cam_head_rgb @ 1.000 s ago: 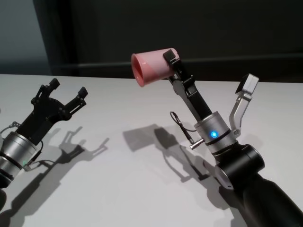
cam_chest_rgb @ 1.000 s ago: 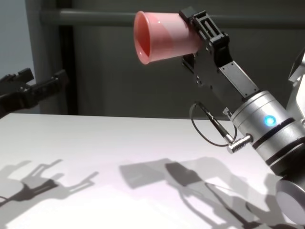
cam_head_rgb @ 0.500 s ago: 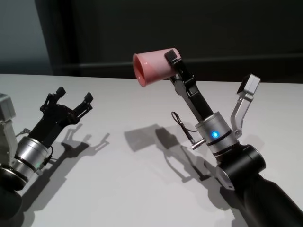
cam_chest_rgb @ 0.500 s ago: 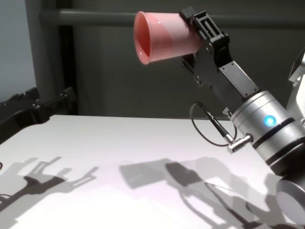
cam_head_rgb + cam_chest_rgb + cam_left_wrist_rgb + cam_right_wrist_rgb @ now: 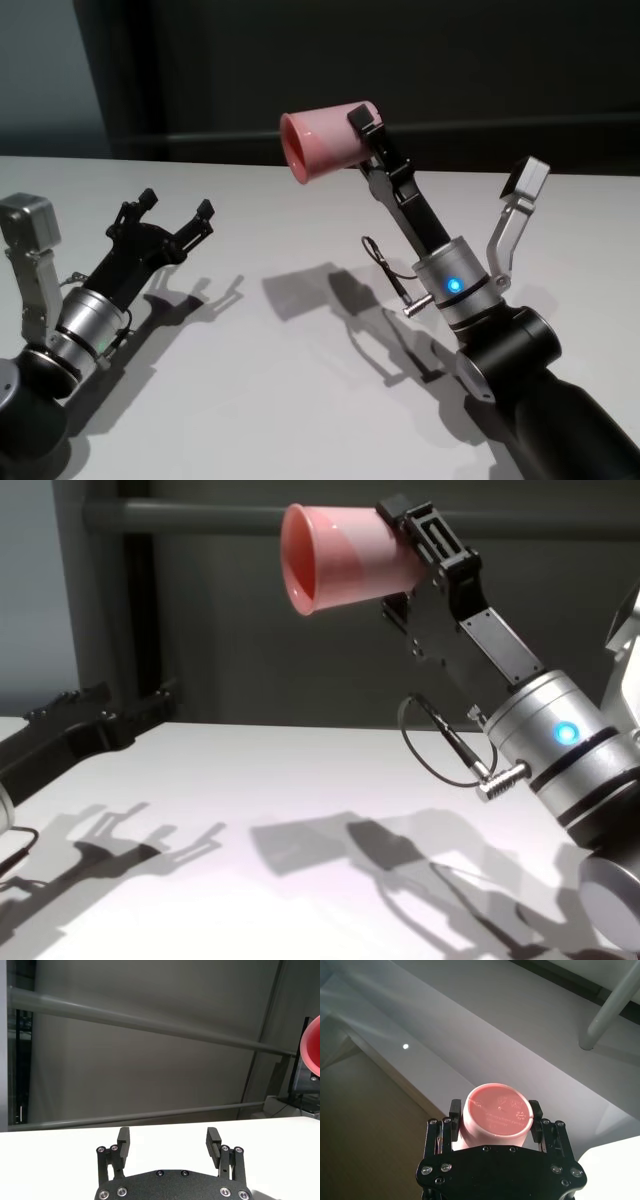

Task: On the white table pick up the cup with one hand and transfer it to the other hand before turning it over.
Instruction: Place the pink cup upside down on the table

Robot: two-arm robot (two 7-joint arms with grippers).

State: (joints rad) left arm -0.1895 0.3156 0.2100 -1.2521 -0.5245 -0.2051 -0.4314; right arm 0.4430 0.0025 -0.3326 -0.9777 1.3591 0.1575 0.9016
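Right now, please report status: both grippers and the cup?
Right gripper shut on pink cup, held high, mouth toward left. Left gripper open, empty, low over white table. Nothing between.

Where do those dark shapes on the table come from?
Head view: they are shadows that the cup and both grippers, left and right, cast on the white table. Chest view: the same shadows, soft-edged.

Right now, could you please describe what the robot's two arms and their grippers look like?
Both grippers are black, skeletal and two-fingered, studded with small screws. The left gripper sits on a silver cylindrical wrist with a small green light. The right gripper has a silver wrist with a blue light, a thin looping black cable and a bulky black forearm. Each wrist carries a grey bracketed camera.
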